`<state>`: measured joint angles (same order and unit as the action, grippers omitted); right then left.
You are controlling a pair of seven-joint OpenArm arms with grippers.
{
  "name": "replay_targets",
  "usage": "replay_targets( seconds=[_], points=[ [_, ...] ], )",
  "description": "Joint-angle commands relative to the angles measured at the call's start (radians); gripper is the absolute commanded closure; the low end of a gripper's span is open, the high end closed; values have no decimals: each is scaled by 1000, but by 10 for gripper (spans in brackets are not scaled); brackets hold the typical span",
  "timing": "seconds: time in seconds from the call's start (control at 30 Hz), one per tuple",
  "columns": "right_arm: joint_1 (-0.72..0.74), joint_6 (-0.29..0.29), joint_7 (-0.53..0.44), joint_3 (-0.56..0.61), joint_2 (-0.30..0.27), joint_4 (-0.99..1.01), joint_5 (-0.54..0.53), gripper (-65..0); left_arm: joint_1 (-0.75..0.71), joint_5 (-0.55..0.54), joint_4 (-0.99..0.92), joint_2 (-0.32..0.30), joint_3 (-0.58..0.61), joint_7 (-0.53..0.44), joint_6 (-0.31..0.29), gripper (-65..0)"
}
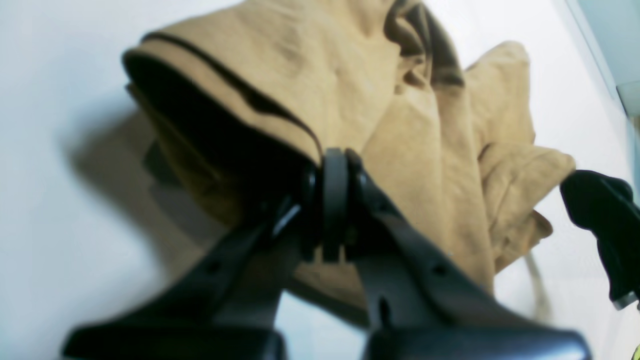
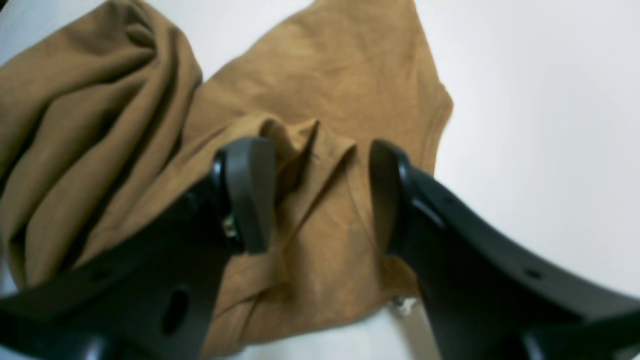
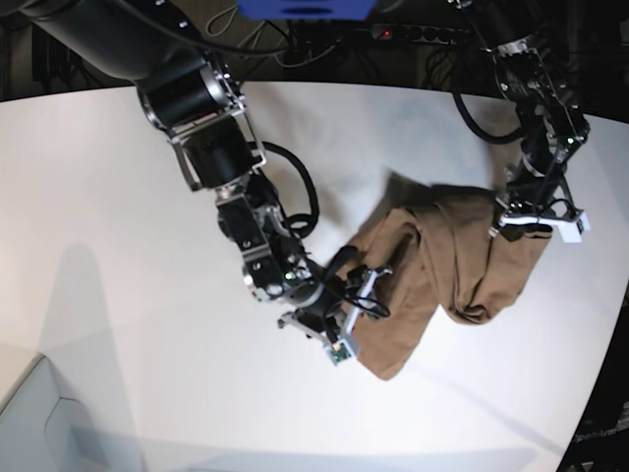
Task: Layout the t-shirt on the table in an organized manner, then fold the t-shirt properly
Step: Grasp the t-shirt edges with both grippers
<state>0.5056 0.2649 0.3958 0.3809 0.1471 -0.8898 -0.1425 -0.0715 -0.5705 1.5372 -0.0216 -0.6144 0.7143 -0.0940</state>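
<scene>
The tan-brown t-shirt (image 3: 442, 265) lies bunched on the white table (image 3: 118, 246), right of centre. My left gripper (image 3: 519, 224) is shut on a hem of it; the left wrist view shows the pinched edge at the left gripper (image 1: 334, 165), with the t-shirt (image 1: 350, 90) raised and draping away. My right gripper (image 3: 362, 280) stands open at the shirt's near-left end. In the right wrist view the right gripper (image 2: 317, 195) straddles a raised fold of the t-shirt (image 2: 325, 85), jaws apart. The right gripper's dark finger (image 1: 600, 210) shows beside the cloth.
Cables and a power strip (image 3: 413, 31) run along the table's far edge. The table's curved edge (image 3: 609, 324) passes close to the shirt on the right. Bare white table (image 2: 540, 125) lies beside the shirt.
</scene>
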Motion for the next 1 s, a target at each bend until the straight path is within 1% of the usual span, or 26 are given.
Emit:
replay_targets(
  seconds=[0.0, 0.1, 0.2, 0.27, 0.33, 0.47, 0.67, 0.77, 0.83, 0.97],
  points=[
    [31, 0, -25, 0, 10, -18, -18, -315, 9, -12, 18, -8, -2, -17, -6, -2],
    [28, 3, -24, 0, 10, -21, -19, -315, 8, -12, 18, -8, -2, -17, -8, -2],
    [14, 60, -21, 0, 10, -55, -29, -315, 6, -12, 18, -8, -2, -17, -8, -2],
    [0, 99, 1, 0, 10, -82, -58, -315, 6, -12, 18, -8, -2, -17, -8, -2],
    [0, 116, 18, 0, 10, -87, -85, -315, 6, -12, 18, -8, -2, -17, -8, -2],
    [-3, 115, 12, 0, 10, -84, -105, -315, 6, -12, 18, -8, -2, -17, -8, -2],
    [-2, 113, 7, 0, 10, -84, -105, -315, -3, -12, 18, -1, -2, -17, -8, -2],
    [-2, 113, -24, -1, 10, -75, -105, -315, -7, -12, 18, -1, -2, -17, -8, -2],
    [1, 113, -45, -1, 10, -29, -105, -315, -11, -12, 23, 1, 0, -17, -10, -2],
    [9, 113, -76, -1, 10, 30, -107, -315, -40, -12, 26, -8, 66, -20, -8, -2]
  ],
)
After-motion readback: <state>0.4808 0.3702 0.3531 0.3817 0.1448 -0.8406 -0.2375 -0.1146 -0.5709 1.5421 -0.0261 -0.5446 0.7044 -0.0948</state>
